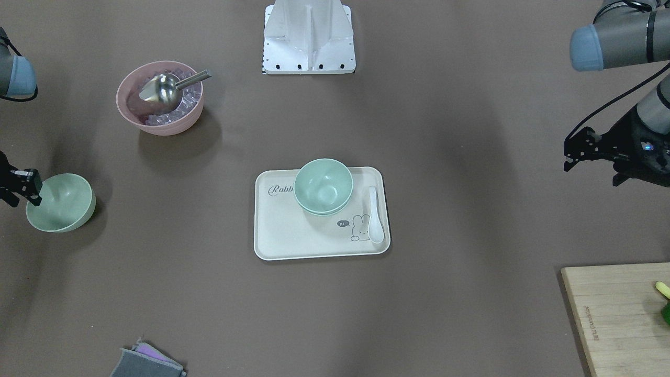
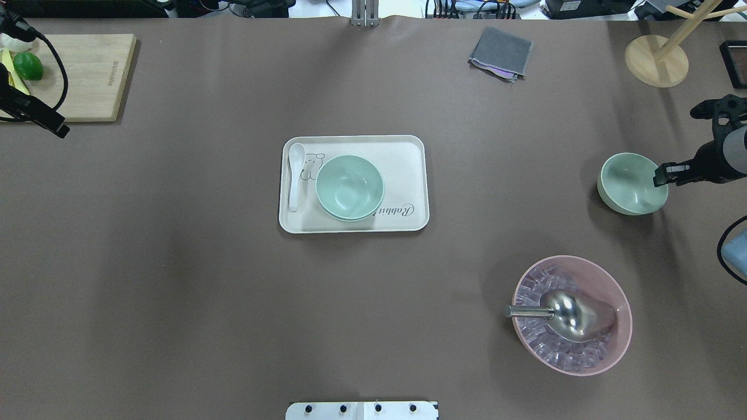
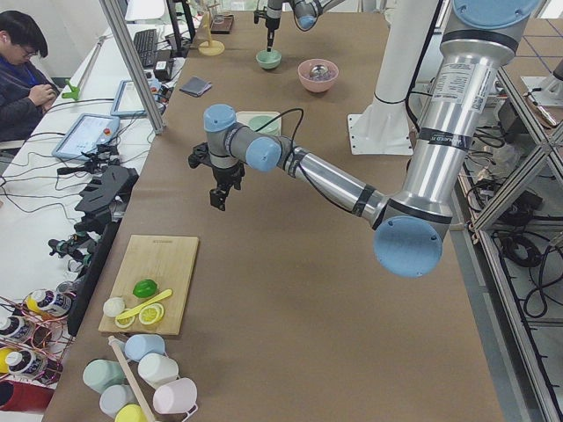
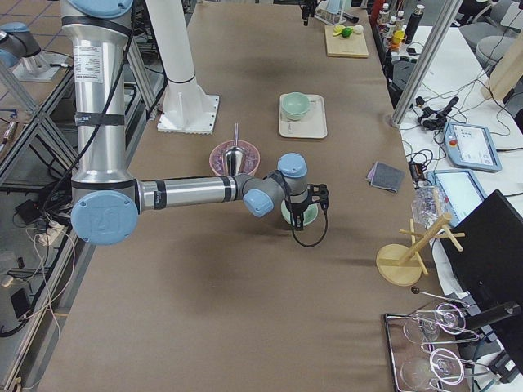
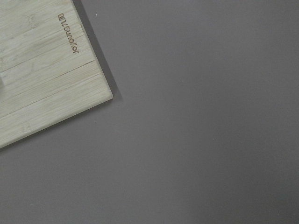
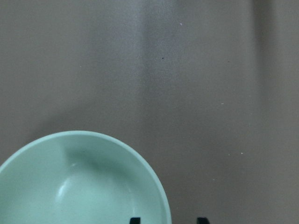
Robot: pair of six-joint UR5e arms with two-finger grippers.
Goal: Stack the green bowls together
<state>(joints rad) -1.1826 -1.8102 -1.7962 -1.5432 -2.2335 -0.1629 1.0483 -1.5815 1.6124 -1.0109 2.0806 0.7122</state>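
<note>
- One idle arm comes first: the left gripper (image 1: 592,175) hangs over bare tabletop near the far left corner, just beside the cutting board (image 2: 87,76). Its fingers look spread and hold nothing.
- At the middle of the tabletop a tray (image 2: 408,157) carries a pair of bowls (image 2: 349,186), already nested, with a white spoon (image 2: 295,175) beside them.
- Near the right edge the third bowl (image 2: 630,181) stands alone and upright, well apart from the tray.
- The right gripper (image 2: 658,175) is at that bowl's rim with its fingers half open and closing. The wrist view shows one tip inside the wall and one outside, not yet pinching.
- The bowl looks like light, stiff, smooth plastic. The rim is probably the only place to pinch it, and it may tilt or slip when held from one side.
- The ice bowl (image 2: 618,291) sits toward the near right corner.
</note>
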